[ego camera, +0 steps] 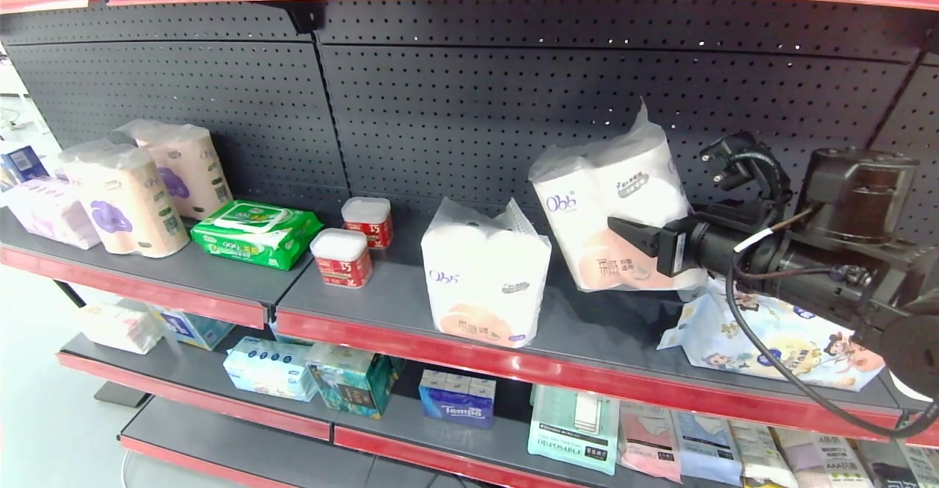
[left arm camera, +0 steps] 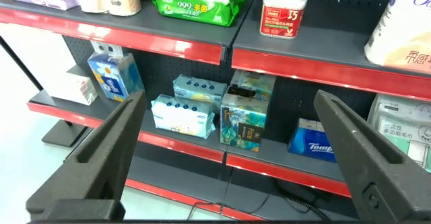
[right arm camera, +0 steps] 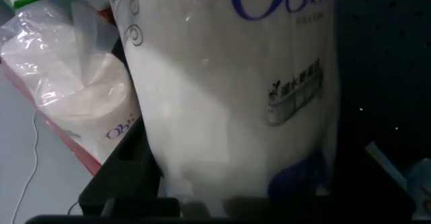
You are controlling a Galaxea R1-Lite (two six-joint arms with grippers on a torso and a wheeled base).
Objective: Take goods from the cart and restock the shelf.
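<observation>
White plastic-wrapped roll pack (ego camera: 609,209) leans tilted near the right end of the upper shelf (ego camera: 587,326), clamped by the right gripper (ego camera: 632,238). A second pack (ego camera: 484,282) stands beside it. The left gripper (left arm camera: 229,109) is spread wide, facing the lower shelves (left arm camera: 182,143).

Shelf gap (ego camera: 601,330); front roll pack (ego camera: 484,275) left; cartoon bag (ego camera: 777,341) right
</observation>
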